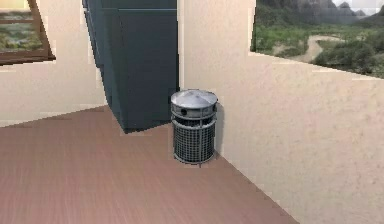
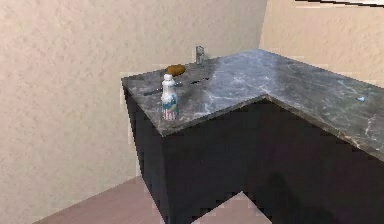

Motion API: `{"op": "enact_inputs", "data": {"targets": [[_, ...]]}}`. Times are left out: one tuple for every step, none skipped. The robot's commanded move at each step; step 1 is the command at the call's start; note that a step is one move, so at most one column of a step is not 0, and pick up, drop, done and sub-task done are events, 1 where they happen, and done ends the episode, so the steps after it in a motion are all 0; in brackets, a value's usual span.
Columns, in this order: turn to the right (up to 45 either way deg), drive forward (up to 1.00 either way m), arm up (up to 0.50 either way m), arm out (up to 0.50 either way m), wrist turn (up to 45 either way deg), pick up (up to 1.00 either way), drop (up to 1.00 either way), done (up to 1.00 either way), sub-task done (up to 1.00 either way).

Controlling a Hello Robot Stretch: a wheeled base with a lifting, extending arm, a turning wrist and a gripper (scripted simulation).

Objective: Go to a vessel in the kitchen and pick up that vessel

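Zero evidence on gripper state: it cannot be told. In the arm side view, a marbled grey countertop [image 2: 290, 85] on dark cabinets is seen. A small grey cup-like vessel [image 2: 200, 54] is set at its back by the wall, with a brown lump [image 2: 176, 70] just beside it and a white bottle [image 2: 169, 97] near the front edge. Ahead, a lidded mesh bin [image 1: 193, 127] is parked in the corner beside a tall dark cabinet [image 1: 135, 60].
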Motion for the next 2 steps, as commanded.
{"op": "enact_inputs", "data": {"targets": [[0.0, 0.00, 0.50, 0.00, 0.0, 0.00, 0.00, 0.00, 0.00], [0.0, 0.00, 0.38, 0.00, 0.0, 0.00, 0.00, 0.00, 0.00]]}}
